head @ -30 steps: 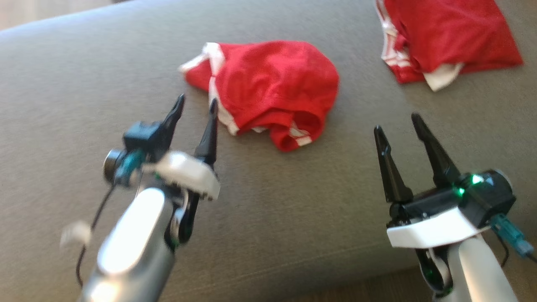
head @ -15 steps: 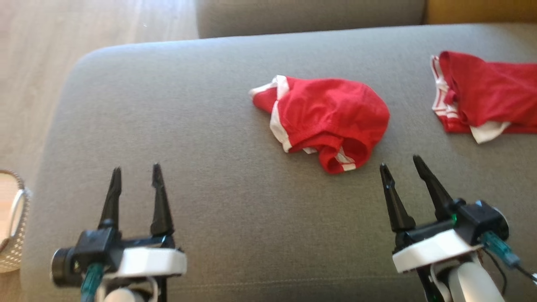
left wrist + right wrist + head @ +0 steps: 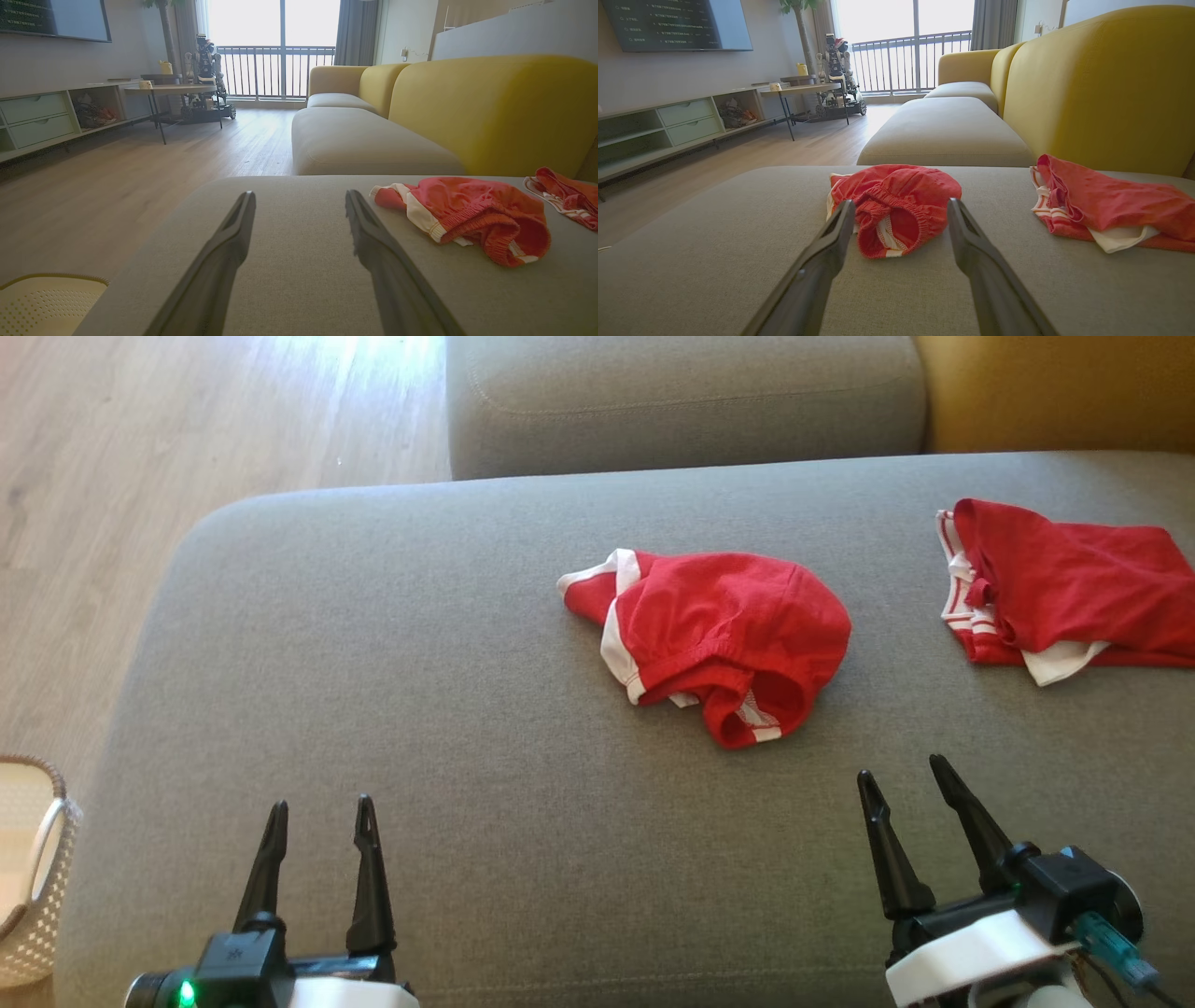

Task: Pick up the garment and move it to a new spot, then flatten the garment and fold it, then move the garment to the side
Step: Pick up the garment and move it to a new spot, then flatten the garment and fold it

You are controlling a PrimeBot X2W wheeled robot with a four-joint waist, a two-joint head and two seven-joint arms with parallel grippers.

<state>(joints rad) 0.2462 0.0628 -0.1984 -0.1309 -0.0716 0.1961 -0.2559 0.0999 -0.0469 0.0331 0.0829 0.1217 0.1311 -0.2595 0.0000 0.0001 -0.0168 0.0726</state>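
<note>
A crumpled red garment with white trim (image 3: 719, 635) lies in a heap on the grey sofa seat (image 3: 420, 691), right of centre; it also shows as the red garment (image 3: 467, 214) and the red garment (image 3: 896, 205) in the wrist views. My left gripper (image 3: 320, 807) hovers open over the seat's near left, far from the garment. My right gripper (image 3: 901, 770) is open at the near right, a short way in front of the garment. In the right wrist view the garment lies just beyond my right gripper (image 3: 900, 201). My left gripper (image 3: 299, 193) points past the garment's left side.
A second red and white garment (image 3: 1064, 593) lies at the seat's right end, by the yellow backrest (image 3: 1055, 392). Another grey seat cushion (image 3: 681, 401) sits behind. A pale woven basket (image 3: 33, 877) stands on the wooden floor (image 3: 112, 523) at the left.
The head camera has swung, shifting the whole picture. My left gripper has drawn back from beside the garment to the seat's near left. My right gripper stays near the front right.
</note>
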